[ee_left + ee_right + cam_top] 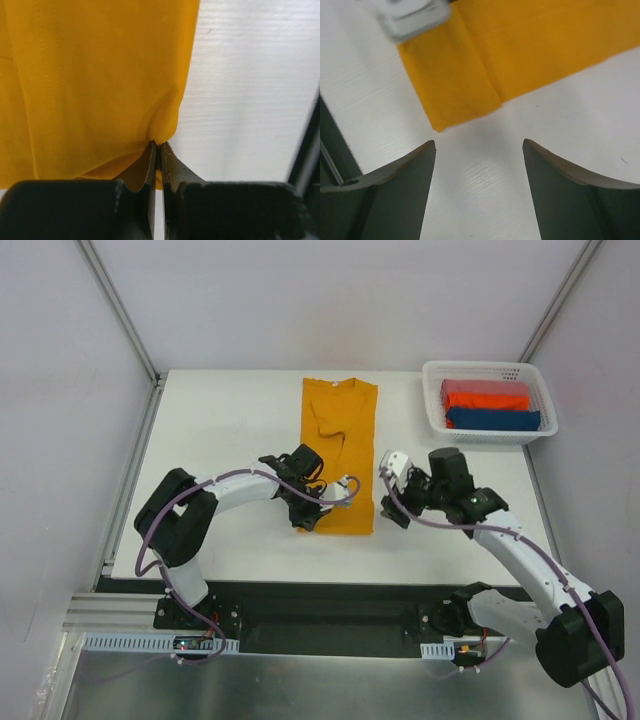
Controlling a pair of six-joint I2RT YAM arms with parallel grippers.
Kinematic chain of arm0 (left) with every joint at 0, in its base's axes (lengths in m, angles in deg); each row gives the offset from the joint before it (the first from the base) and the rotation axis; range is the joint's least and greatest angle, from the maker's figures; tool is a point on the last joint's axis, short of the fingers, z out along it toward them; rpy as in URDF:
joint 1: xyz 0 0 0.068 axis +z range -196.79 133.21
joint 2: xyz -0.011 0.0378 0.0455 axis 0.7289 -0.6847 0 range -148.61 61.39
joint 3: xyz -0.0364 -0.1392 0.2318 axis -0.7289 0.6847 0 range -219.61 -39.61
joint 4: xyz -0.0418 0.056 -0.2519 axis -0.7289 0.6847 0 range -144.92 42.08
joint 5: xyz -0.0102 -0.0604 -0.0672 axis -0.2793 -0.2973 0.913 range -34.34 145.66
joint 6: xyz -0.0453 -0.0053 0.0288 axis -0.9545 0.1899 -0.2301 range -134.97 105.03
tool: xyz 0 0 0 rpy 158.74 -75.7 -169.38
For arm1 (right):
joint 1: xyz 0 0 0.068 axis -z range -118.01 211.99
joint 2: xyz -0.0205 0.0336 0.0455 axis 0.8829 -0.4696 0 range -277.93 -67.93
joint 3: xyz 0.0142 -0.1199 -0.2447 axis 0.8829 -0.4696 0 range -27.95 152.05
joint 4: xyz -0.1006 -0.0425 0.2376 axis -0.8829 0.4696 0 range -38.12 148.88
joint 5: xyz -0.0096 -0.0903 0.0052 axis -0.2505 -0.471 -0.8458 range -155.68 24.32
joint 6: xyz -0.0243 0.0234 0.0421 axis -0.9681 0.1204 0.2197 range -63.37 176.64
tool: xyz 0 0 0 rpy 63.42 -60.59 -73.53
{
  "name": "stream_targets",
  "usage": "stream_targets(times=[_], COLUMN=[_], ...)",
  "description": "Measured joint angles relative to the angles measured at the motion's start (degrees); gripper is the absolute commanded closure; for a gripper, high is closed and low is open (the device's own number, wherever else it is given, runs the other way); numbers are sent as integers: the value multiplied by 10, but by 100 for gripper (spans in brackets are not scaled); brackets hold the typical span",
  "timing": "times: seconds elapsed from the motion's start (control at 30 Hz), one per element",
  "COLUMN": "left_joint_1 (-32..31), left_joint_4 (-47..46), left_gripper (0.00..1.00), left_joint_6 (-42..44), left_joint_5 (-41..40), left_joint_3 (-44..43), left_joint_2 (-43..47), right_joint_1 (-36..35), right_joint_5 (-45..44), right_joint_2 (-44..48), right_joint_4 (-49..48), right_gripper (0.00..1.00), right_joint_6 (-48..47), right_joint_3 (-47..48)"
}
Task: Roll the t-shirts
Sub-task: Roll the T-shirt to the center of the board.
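The mustard-orange t-shirt (pixel 340 455) lies folded into a long strip in the middle of the table. It also shows in the left wrist view (pixel 100 75) and the right wrist view (pixel 530 45). My left gripper (pixel 310 518) is at the strip's near left corner, and in its wrist view (pixel 159 145) it is shut on a pinched bit of the shirt's edge. My right gripper (pixel 388 495) is open and empty just right of the strip's near right corner; in its wrist view (pixel 479 146) the corner lies just beyond the fingertips, untouched.
A white mesh basket (pixel 432 405) stands at the far right, holding a pinkish (pixel 470 387), a red-orange (pixel 488 400) and a dark blue (pixel 492 419) rolled shirt. The table's near edge lies just behind the grippers.
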State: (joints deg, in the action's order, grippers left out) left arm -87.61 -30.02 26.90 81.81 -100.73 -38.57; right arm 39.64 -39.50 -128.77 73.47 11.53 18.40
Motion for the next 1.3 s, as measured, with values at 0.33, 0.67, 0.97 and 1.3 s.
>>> stream_targets(times=[0.33,0.67,0.97,1.3], left_joint_1=[50,96,98,117], left_joint_4=[33,42,57,80], left_gripper=[100,100,100,100], left_joint_6=[-197,-246,-244,-233], left_joint_5=[156,239,264,287], left_joint_3=[-19,-19,-23,-35], left_joint_2=[-21,-31,-37,-40], right_joint_1=[-169,-217,-234,-252], right_joint_5=[-7,-27,-64,-101], right_joint_2=[19,-75,-128,-154], right_joint_4=[-34,-108,-169,-182], right_gripper=[24,23,30,54], right_joint_6=[-94,-122,-133,-180], right_joint_3=[-109,-109,-109,-109])
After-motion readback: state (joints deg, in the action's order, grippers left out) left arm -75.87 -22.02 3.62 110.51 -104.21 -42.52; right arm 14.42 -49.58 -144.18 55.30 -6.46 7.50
